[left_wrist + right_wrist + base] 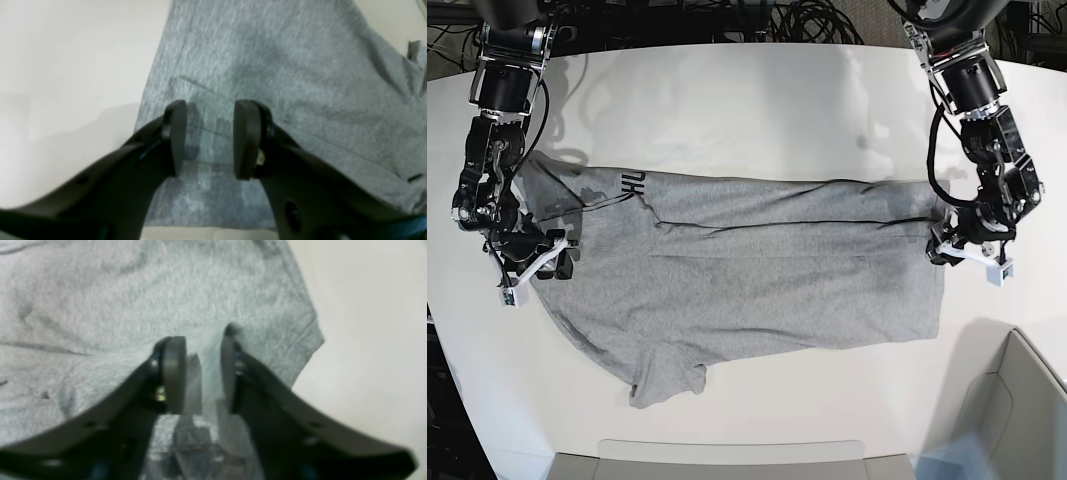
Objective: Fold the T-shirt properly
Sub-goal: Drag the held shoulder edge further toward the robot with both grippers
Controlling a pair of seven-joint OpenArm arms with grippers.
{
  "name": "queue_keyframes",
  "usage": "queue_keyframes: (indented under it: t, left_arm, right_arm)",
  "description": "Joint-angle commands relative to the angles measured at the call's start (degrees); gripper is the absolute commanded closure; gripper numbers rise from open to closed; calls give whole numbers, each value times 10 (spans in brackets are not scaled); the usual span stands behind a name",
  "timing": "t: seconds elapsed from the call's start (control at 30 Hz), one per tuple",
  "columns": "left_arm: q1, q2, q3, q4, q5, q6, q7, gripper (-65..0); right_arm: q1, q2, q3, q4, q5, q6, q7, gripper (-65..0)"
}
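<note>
The heather-grey T-shirt lies stretched sideways across the white table, its far part folded over toward the front, with a bit of black lettering showing near the left end. One sleeve sticks out at the front left. My left gripper stands open over the shirt's hem end, at the right in the base view, with flat cloth under its fingers. My right gripper is open at the shoulder end. The cloth lies loose below its fingers.
A grey bin stands at the front right corner, and a flat grey tray lies along the front edge. Cables run behind the table's far edge. Bare white tabletop lies beyond the shirt.
</note>
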Motion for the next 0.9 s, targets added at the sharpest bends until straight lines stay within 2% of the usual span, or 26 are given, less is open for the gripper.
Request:
queue_keyframes:
  t: [0.0, 0.1, 0.17, 0.23, 0.3, 0.37, 0.47, 0.53, 0.77, 0.87]
  left_arm:
    - [-6, -9, -3, 24, -6, -2, -8, -240]
    - [8, -9, -3, 61, -7, 0, -6, -240]
    - [25, -7, -3, 92, -7, -1, -4, -240]
    - [55, -6, 1, 129, -7, -2, -4, -231]
    - [77, -5, 4, 151, -8, -2, -4, -193]
    - [93, 2, 4, 159, -8, -3, -4, -133]
    - [108, 6, 5, 159, -7, -3, -5, -19]
    - [113, 7, 19, 159, -7, -3, -7, 0]
    - [112, 5, 115, 133, 7, 1, -15, 0]
    - [103, 5, 130, 79, 38, 2, -47, 0]
  right_arm:
    - [13, 10, 4, 23, 7, 6, 14, -258]
    - [9, 9, 7, 51, 7, 6, 14, -299]
    - [-5, 7, 30, 78, 7, 6, 12, -298]
    - [-26, -9, 58, 107, 7, 6, 12, -297]
    - [-48, -15, 73, 131, 7, 6, 12, -286]
    - [-75, -16, 74, 146, 6, 6, 12, -228]
    - [-99, -17, 76, 143, 3, 6, 12, -95]
    - [-108, -18, 77, 126, 2, 6, 12, -11]
    - [-111, -6, 73, 66, -9, 6, 12, 0]
    - [-99, -8, 72, 39, -34, 6, 12, 0]
